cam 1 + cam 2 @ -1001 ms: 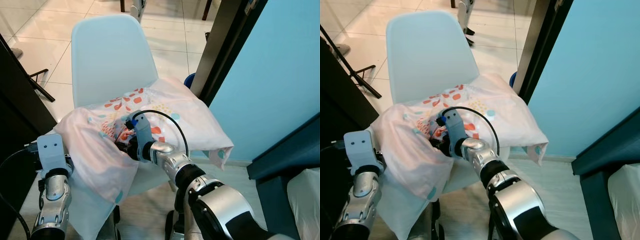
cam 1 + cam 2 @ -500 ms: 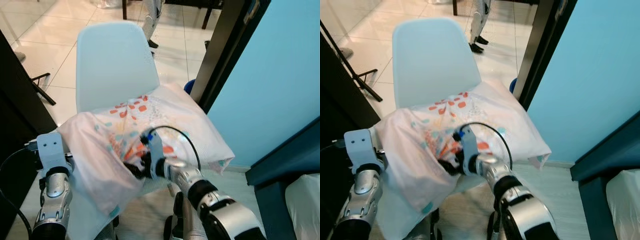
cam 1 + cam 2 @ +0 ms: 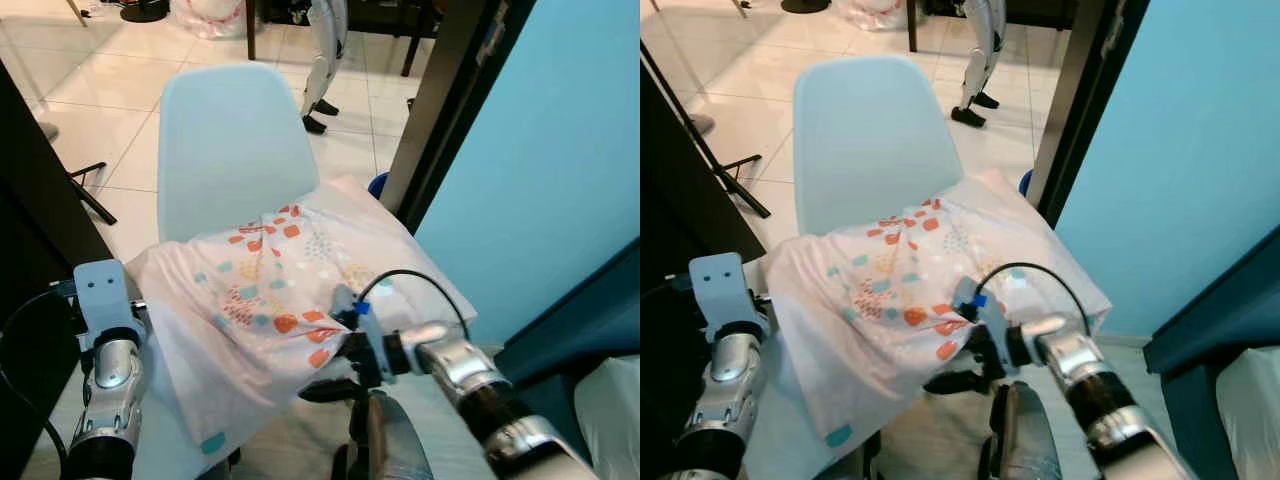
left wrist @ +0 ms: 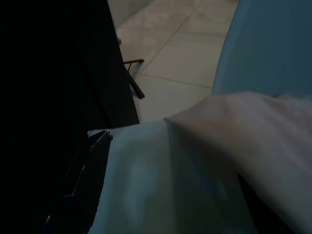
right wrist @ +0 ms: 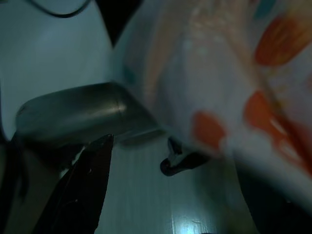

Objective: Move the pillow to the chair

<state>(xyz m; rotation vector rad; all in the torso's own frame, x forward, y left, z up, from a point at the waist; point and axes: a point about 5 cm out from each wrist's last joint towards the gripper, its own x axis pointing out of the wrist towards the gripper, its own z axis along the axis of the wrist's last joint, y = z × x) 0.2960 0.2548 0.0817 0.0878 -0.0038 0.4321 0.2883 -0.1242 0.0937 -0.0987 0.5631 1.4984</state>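
While the pillow [image 3: 290,290] lies draped over the seat of the pale blue chair [image 3: 235,140], the right claw [image 3: 325,388] sits just off its near edge, low and in front of the seat, with one black finger [image 5: 87,180] clear of the fabric in the right wrist view. Its fingers stand apart and hold nothing; the patterned cloth hangs just beside them, not between them.

At the near left, the left arm [image 3: 105,370] rises beside the chair, its wrist block level with the pillow's left edge. The left claw [image 4: 90,165] shows one dark finger [image 4: 83,180] against pale fabric in the left wrist view, and whether it is open or closed cannot be told.

The pillow is white with orange, teal and yellow marks. Its near-left corner droops below the seat's front edge, and its right side overhangs the seat toward the blue wall [image 3: 540,150]. Its far edge rests against the foot of the chair's backrest, which stands upright and bare above it.

To the left a black panel [image 3: 35,200] runs close along the chair, leaving a narrow gap. To the right a dark post [image 3: 440,110] and the blue wall stand near the pillow's overhanging corner. Beyond the chair, the light tiled floor [image 3: 110,70] opens out, with a robot's legs [image 3: 325,60] standing far behind the backrest.
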